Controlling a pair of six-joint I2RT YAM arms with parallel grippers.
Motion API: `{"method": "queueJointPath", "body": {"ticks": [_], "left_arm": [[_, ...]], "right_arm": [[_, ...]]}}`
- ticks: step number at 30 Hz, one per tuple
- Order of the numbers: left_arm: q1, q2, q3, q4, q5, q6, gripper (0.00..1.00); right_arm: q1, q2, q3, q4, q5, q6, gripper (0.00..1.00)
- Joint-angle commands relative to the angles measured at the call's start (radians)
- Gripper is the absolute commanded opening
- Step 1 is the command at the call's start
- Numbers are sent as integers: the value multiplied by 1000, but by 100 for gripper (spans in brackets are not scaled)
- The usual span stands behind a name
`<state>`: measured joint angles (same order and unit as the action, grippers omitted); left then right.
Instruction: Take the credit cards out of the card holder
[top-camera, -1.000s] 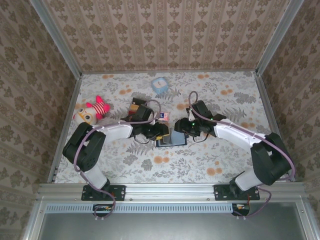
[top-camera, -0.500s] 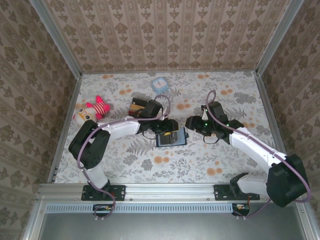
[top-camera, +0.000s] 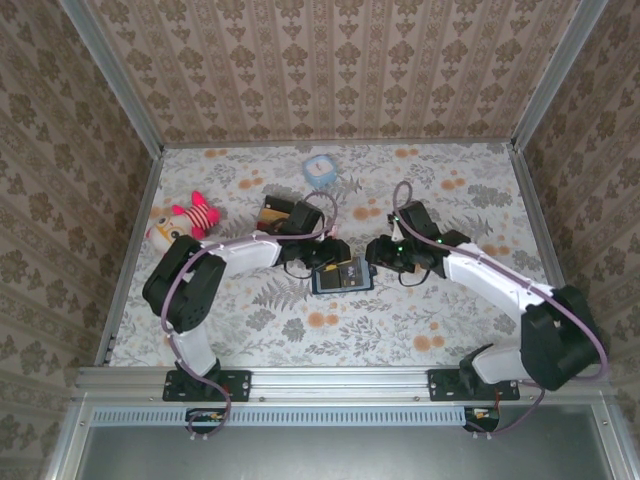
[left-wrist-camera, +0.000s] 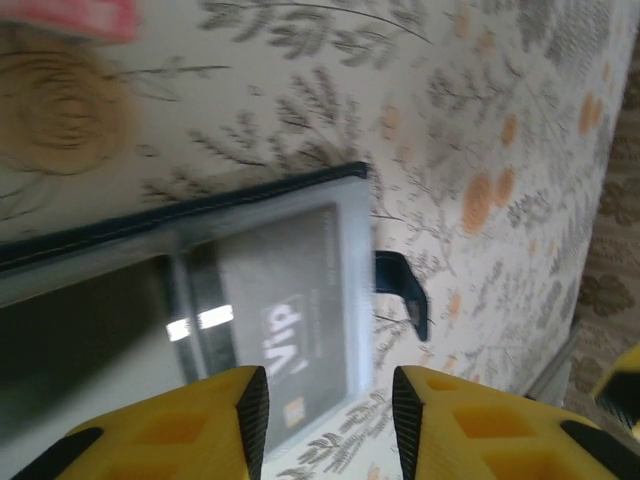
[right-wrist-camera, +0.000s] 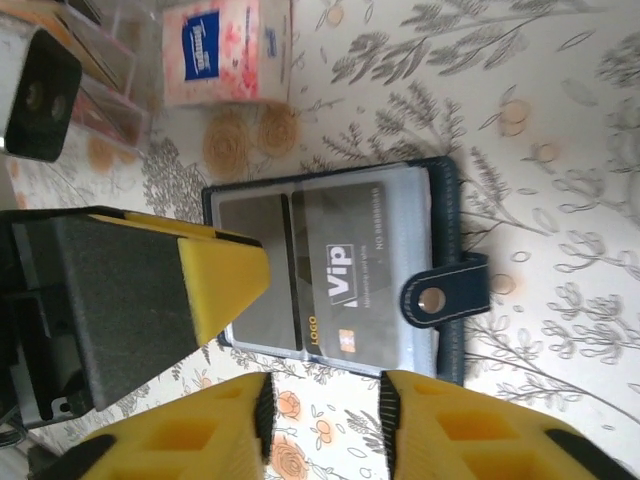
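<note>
The card holder (top-camera: 343, 277) lies open and flat near the middle of the table (top-camera: 450, 320), its snap tab (right-wrist-camera: 440, 296) flopped out at 3 o'clock in the right wrist view. The credit cards (right-wrist-camera: 335, 265) sit inside behind a clear window. A grey one printed "Vip" reads plainly, a darker one at its 9 o'clock is too dim to make out, and their number cannot be told. The left gripper (left-wrist-camera: 330, 415) hovers at the holder's 10 o'clock in the top view, fingers spread and pinching nothing; one yellow fingertip (right-wrist-camera: 220, 280) overlaps the holder's edge, contact unclear. The right gripper (right-wrist-camera: 325, 425), at 2 o'clock, is likewise spread and empty. A tissue pack (right-wrist-camera: 225, 50) beyond is partly cropped.
</note>
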<state>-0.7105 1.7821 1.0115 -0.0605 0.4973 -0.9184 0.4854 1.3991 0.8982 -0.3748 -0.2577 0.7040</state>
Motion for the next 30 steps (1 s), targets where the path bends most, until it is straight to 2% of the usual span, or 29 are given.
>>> {"method": "queueJointPath", "body": {"ticks": [1, 6, 11, 16, 23, 30], "left_arm": [[2, -48, -53, -21, -77, -51, 36], [-9, -93, -129, 31, -124, -139, 30], [-24, -114, -125, 22, -127, -148, 27], [-27, -96, -99, 41, -97, -135, 26], [-29, -30, -90, 139, -52, -135, 26], [-40, 34, -36, 140, -35, -108, 27]], "right_arm": [[50, 79, 63, -43, 38, -29, 28], [96, 204, 125, -41, 84, -27, 21], [104, 310, 211, -91, 155, -55, 18], [98, 379, 250, -144, 189, -87, 22], [76, 423, 258, -144, 155, -109, 25], [55, 425, 209, -104, 103, -92, 28]]}}
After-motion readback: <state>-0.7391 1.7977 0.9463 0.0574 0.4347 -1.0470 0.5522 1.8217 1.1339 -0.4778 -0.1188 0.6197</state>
